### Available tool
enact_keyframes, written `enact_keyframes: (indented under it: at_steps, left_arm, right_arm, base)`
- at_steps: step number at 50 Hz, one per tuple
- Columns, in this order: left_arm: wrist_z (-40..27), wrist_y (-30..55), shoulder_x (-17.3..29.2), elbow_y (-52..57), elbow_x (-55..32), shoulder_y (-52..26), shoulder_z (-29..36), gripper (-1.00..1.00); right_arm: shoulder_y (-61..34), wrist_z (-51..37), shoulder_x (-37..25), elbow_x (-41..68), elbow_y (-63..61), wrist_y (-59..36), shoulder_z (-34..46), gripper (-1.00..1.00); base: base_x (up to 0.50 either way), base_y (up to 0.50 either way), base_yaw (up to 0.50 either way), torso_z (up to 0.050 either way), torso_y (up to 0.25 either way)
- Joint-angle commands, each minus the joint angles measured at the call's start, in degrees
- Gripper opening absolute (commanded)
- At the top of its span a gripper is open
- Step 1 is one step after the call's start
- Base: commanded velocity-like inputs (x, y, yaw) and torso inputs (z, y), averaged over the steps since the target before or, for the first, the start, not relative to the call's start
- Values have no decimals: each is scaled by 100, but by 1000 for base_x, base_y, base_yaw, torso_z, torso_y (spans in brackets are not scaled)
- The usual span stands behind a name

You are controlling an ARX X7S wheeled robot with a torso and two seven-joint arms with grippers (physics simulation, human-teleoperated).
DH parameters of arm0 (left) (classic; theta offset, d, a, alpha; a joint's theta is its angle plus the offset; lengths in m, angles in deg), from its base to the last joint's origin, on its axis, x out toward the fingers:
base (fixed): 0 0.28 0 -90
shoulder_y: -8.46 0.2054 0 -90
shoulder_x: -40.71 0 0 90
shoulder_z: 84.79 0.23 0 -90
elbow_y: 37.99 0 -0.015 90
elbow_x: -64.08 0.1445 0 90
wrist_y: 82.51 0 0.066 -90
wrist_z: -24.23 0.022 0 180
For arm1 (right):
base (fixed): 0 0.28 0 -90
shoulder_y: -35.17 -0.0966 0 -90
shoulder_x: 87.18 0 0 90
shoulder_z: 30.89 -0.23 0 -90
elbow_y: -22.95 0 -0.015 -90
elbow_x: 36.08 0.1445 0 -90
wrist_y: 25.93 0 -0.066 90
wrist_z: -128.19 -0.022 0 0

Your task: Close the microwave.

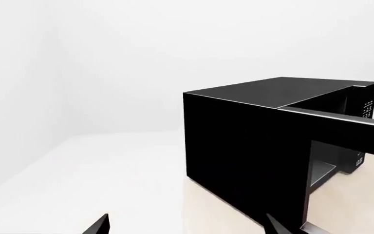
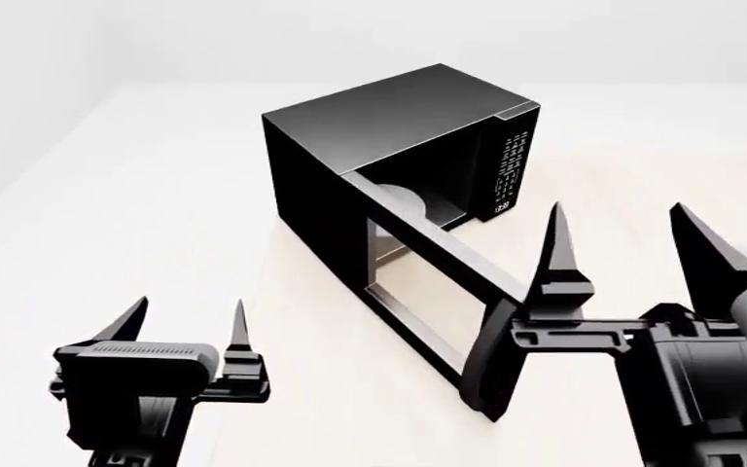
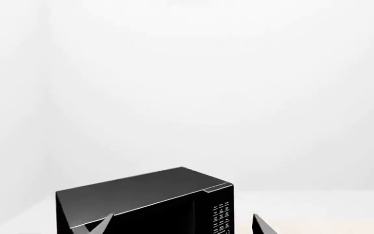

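**Microwave door stands open on the pale table**

We see a pale tabletop (image 2: 308, 389) in a plain white room. The boxy black microwave (image 2: 387, 126) sits mid-table, its windowed door (image 2: 432, 292) swung wide toward us, a white plate (image 2: 407, 199) inside. Our left gripper (image 2: 186, 326) and right gripper (image 2: 633, 243) both spread wide, holding nothing.

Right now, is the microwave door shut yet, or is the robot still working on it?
Not shut yet. The microwave has its door swung wide open, so you can see the white plate inside. Nothing looks done so far. The right gripper is open just beside the door's free edge; the left gripper is open and off to the side. Pushing the door closed is all still left.
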Motion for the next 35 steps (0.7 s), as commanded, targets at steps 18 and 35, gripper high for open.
enact_keyframes:
  at_steps: [18,35]
  left_arm:
    - [-92,9,76,45,-93,10,-15,100]
    - [-150,2,136,53,-143,31,-83,100]
  right_arm:
    - [-612,-492,-762,591,112,557,559,100]
    - [-647,-494,-668,505,225,570,667,100]
  base:
    - [446,0,0,0,0]
    - [152,0,0,0,1]
